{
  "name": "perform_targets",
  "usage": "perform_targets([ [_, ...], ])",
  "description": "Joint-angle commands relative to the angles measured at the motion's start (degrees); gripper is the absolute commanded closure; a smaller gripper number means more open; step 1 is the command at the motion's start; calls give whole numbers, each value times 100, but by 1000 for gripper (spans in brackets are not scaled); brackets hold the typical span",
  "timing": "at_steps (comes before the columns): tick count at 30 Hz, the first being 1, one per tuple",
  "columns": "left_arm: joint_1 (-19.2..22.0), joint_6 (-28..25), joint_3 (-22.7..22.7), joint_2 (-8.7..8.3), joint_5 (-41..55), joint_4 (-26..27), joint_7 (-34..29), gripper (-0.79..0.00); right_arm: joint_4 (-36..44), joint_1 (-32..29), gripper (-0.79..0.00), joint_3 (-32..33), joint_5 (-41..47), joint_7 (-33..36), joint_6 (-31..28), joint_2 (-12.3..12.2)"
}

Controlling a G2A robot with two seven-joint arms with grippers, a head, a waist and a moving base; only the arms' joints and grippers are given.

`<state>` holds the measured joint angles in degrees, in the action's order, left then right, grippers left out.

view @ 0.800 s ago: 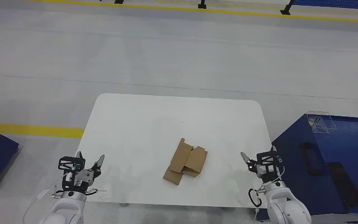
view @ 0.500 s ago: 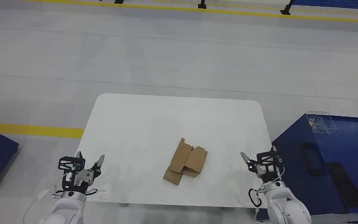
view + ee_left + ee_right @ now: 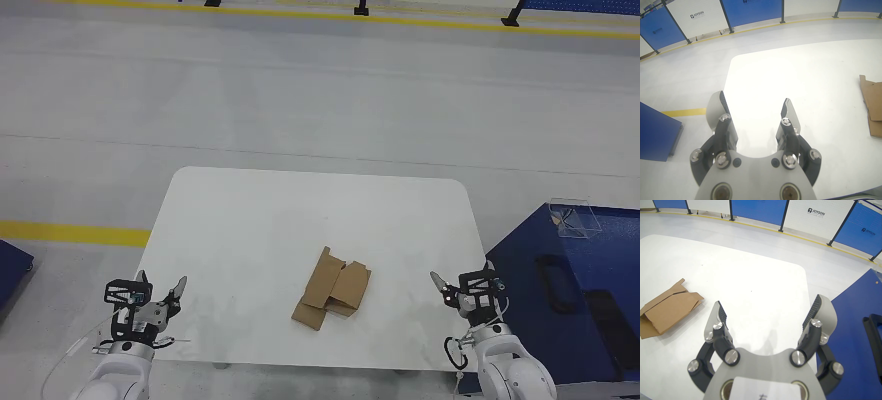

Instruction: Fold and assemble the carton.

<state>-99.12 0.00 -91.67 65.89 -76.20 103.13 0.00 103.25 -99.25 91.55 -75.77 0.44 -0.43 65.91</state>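
A flattened brown carton [image 3: 333, 288] lies on the white table [image 3: 260, 230], a little toward the near edge from the middle; its flaps overlap loosely. The carton [image 3: 668, 311] also appears in the right wrist view, and its edge [image 3: 872, 106] in the left wrist view. My left gripper [image 3: 161, 289] hangs open at the table's near left corner, nothing between its fingers [image 3: 724, 102]. At the near right edge my right gripper [image 3: 461, 276] is open too, with its fingers [image 3: 721, 313] wide apart. Both are well away from the carton.
A dark blue cabinet [image 3: 575, 290] stands right beside the table's right edge, close to my right gripper, with a clear plastic piece [image 3: 573, 215] on top. Another blue object [image 3: 657, 132] sits on the floor left of the table. Blue and white partition panels [image 3: 806, 213] line the far floor.
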Motion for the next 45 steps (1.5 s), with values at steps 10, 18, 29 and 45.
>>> perform_targets([
  [10,0,0,0,0,0,0,0,-785,-1304,1311,-785,836,7496,5975,-3154,-351],
  [18,0,0,0,0,0,0,0,-785,-3719,3209,-785,-358,9872,8541,-1801,-419],
  [29,0,0,0,0,0,0,0,-785,-5504,4183,-785,-2492,9871,7497,-2846,-26],
  [45,0,0,0,0,0,0,0,-785,-7454,5114,-434,-3732,10202,6468,-3820,624],
])
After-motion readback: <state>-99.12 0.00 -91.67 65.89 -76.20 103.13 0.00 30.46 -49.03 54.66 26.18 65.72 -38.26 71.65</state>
